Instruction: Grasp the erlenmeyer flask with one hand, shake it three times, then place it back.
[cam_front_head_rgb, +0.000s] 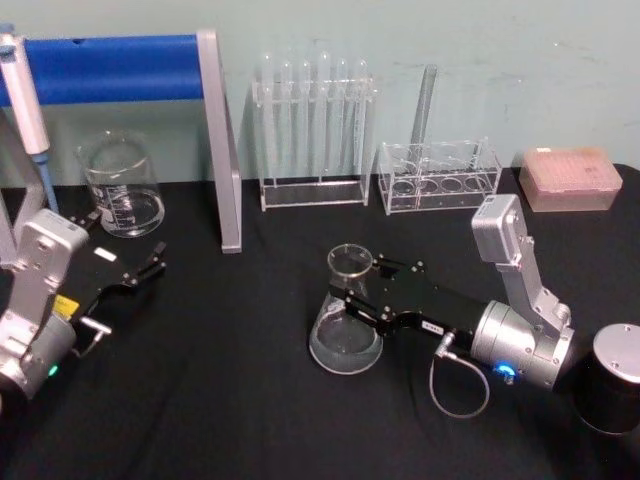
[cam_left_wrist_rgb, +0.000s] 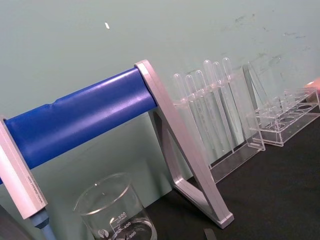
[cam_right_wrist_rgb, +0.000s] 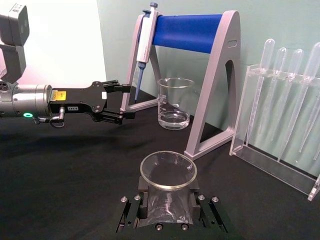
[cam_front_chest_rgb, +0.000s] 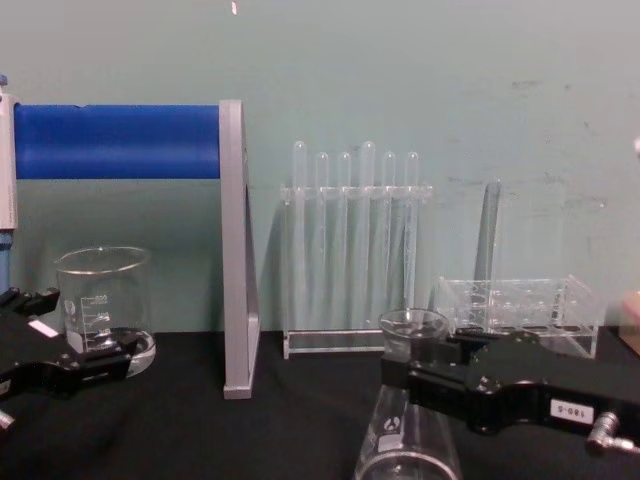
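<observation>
One erlenmeyer flask (cam_front_head_rgb: 347, 322) is standing upright on the black table (cam_front_head_rgb: 230, 400), centre-right, its neck sitting between the fingers of the right gripper (cam_front_head_rgb: 352, 292), which are closed on the glass (contact looks made in the right wrist view). Left gripper (cam_front_head_rgb: 152, 262) is hovering near the beaker (cam_front_head_rgb: 122, 186), fingers apart, holding nothing

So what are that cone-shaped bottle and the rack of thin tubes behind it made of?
The erlenmeyer flask looks like clear glass: see-through, glossy, with a small white printed mark. The right gripper has its black fingers around the neck. The test tube rack seems to be clear acrylic or similar plastic, judging by its flat transparent panels with bright edges. Its tubes could be glass or plastic.
</observation>
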